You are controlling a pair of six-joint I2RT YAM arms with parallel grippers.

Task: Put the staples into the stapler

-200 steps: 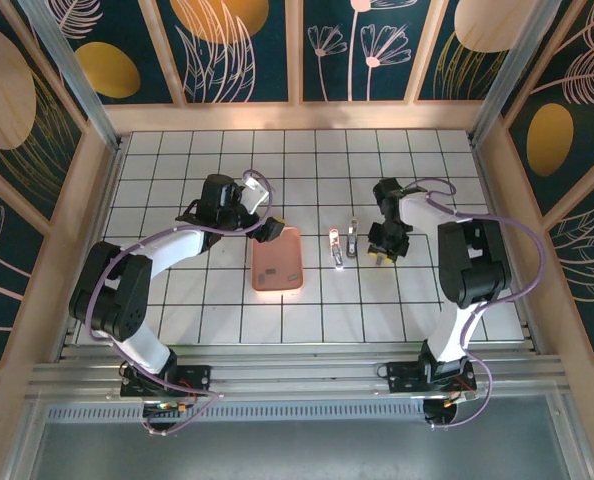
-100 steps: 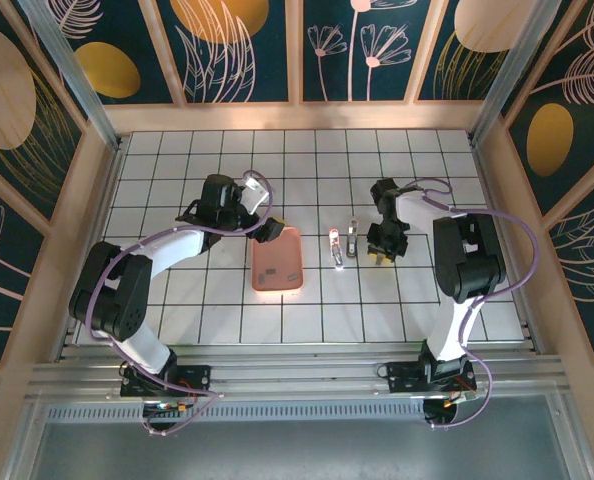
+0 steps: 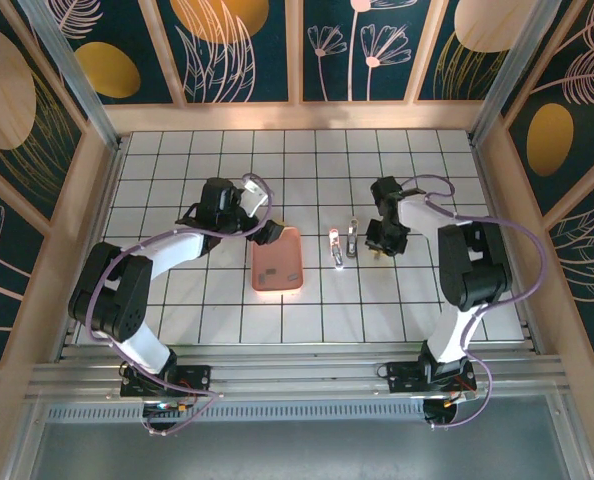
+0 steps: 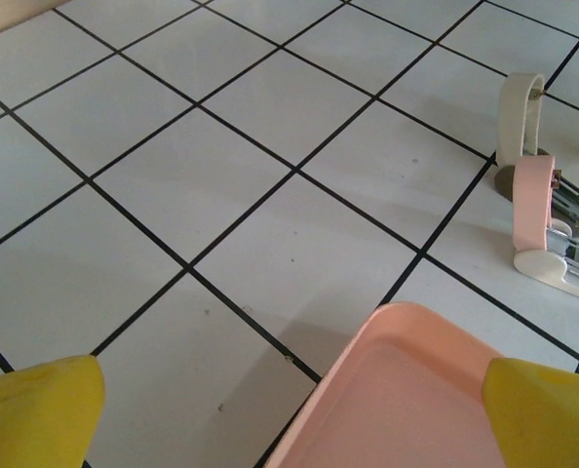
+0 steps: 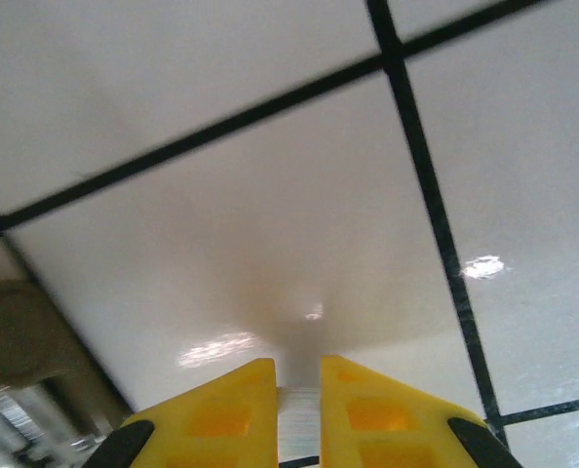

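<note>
The right gripper (image 5: 297, 378) is pressing its fingers almost together on a thin pale-grey strip, which by the look of it is the staples (image 5: 298, 424). It is hovering low over the table (image 5: 270, 146), just to the right of the stapler (image 3: 336, 246). The stapler is lying open between the two arms, with its pink lid (image 4: 533, 195) standing up and a silvery rail showing at the base. A second, grey stapler (image 4: 509, 180) is sitting open just beside it. The left gripper (image 4: 289, 419) is hanging spread wide over a corner of the tray (image 4: 387, 327) and gripping nothing.

The main risk is probably the pinch itself. The strip is narrow and slick, so it could twist between the fingers or slip out on the way across — and a glued strip may snap if it is squeezed off-centre.

The second risk is the stapler. It looks light and nothing is steadying it, so a strip arriving slightly skewed could catch on the rail's edge and push the stapler along the tiles instead of sliding in. A low approach could also be nudging the grey stapler or tipping the lid shut.
</note>
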